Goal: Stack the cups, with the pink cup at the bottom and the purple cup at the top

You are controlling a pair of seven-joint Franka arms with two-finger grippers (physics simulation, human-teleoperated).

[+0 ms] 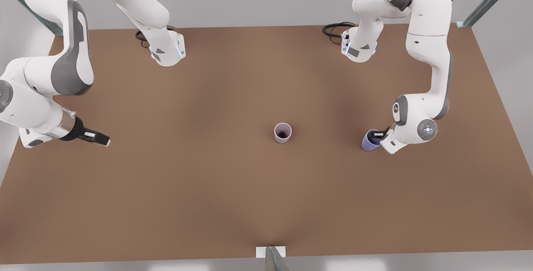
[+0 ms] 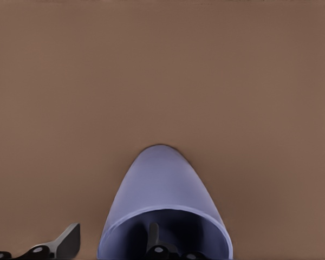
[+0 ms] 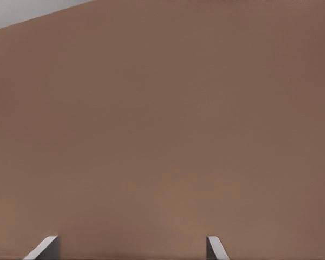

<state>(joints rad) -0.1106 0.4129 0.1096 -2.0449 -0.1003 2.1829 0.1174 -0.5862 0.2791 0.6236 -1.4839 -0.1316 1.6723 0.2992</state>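
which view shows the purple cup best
The left wrist view: the purple cup is close up, with one finger of the left gripper inside its rim and one outside. The front view shows it small, partly hidden by that arm. The right wrist view shows bare table.

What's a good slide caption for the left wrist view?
Left end effector straddling the purple cup's rim, one finger inside and one outside, above the brown table.

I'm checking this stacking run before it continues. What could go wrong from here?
The left gripper straddles only one wall of the purple cup, one finger inside, so the cup may tilt or slip in transit. The pink cup stands free and could topple if hit off-centre. The right gripper waits open, far away.
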